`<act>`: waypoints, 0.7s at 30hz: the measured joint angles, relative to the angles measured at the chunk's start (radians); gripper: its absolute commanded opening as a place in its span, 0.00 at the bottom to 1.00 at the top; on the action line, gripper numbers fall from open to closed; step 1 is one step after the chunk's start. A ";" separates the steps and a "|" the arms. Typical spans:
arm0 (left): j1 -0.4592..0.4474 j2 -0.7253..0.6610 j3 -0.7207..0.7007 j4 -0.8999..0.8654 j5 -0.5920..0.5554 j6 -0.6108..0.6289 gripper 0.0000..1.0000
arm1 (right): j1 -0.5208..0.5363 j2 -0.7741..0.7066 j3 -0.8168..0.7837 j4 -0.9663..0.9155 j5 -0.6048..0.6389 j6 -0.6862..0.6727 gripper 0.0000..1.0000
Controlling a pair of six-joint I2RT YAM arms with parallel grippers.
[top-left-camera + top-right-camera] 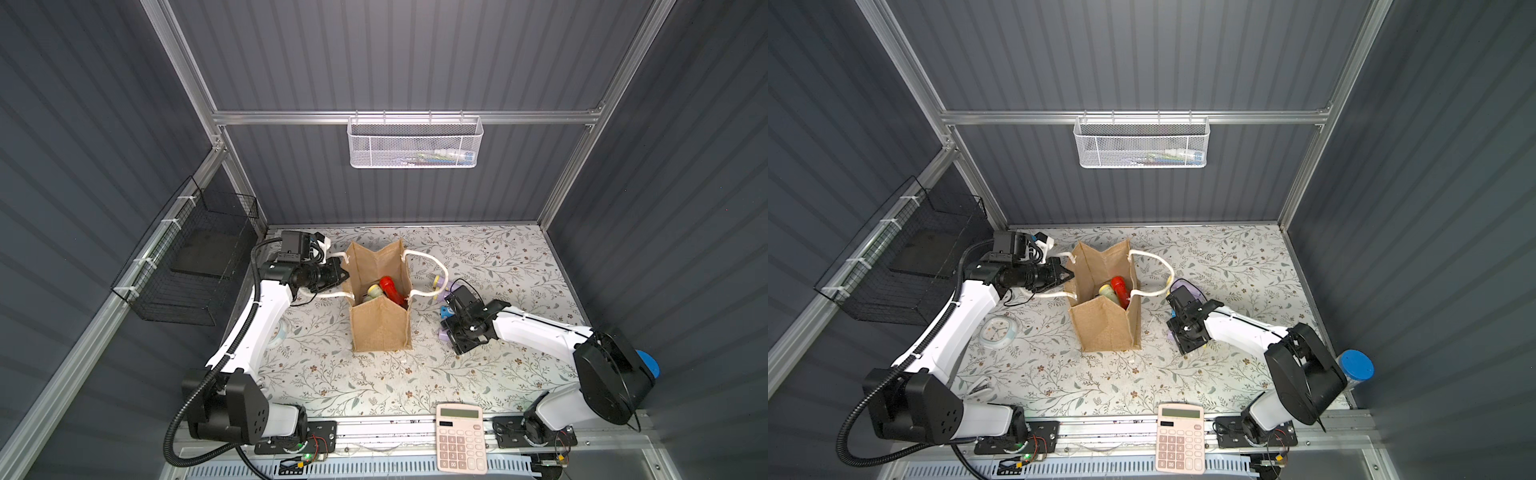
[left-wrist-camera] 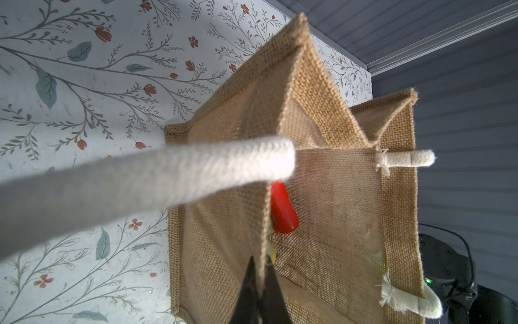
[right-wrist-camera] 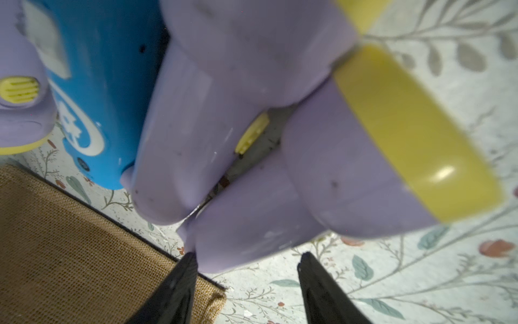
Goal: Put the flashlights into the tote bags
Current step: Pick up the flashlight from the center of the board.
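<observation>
The tan jute tote bag (image 1: 380,328) stands open in the middle of the table in both top views. Inside it lie a red flashlight (image 1: 390,287) and a pale green flashlight (image 1: 374,293). My left gripper (image 2: 262,269) is shut on the bag's near rim (image 2: 263,224), pinching the fabric. To the right of the bag lies a cluster of lilac flashlights (image 3: 196,126) with yellow heads (image 3: 406,140), plus a blue flashlight (image 3: 106,98). My right gripper (image 3: 248,259) hangs over them, open. The tail of one lilac flashlight (image 3: 252,224) sits between its fingertips, against one finger.
A white rope handle (image 1: 428,266) loops out over the flashlights. A pink calculator (image 1: 460,436) lies at the front edge and a small clock (image 1: 998,331) by the left arm. A blue-capped clear tube (image 1: 1356,368) stands far right. A white mesh basket (image 1: 415,143) and a black wire basket (image 1: 195,266) hang on the walls.
</observation>
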 measured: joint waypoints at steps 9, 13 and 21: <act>0.000 0.001 0.003 -0.001 0.000 0.003 0.00 | 0.000 -0.012 0.001 -0.037 0.000 -0.021 0.55; 0.000 0.001 0.003 -0.001 0.000 0.004 0.00 | 0.000 -0.027 -0.001 -0.082 0.004 -0.023 0.56; 0.000 0.001 0.003 -0.001 0.000 0.006 0.00 | -0.002 -0.029 -0.006 -0.091 0.014 -0.028 0.59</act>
